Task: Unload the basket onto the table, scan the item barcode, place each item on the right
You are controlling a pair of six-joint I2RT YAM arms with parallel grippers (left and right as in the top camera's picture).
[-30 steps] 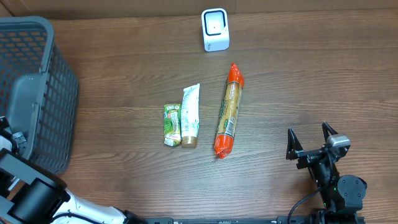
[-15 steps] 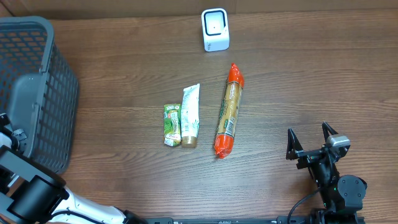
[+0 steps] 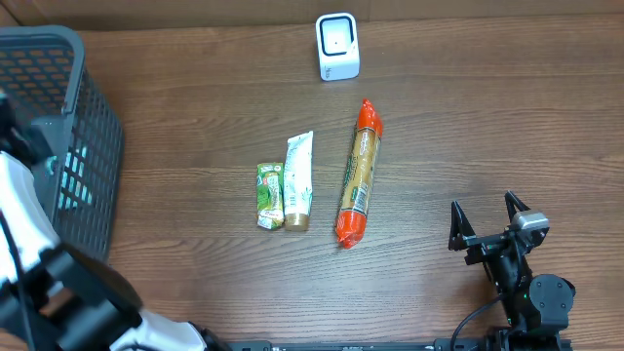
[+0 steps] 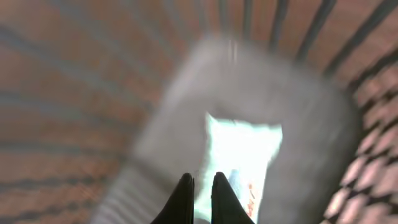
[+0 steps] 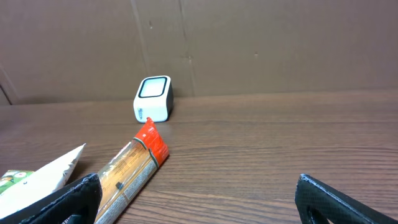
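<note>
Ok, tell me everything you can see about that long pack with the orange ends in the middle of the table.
The long pack is sausage-shaped and wrapped in what looks like plastic film. It has crimped orange ends, a tan printed middle and a pale label patch towards the end nearer the robot. It lies flat on the wooden table, slightly slanted, with its far end pointing roughly at the white scanner. The white tube lies to its left, apart from it. Only the table touches it.

Wood-grain table (image 3: 507,117), brown cardboard backdrop (image 5: 261,43)
</note>
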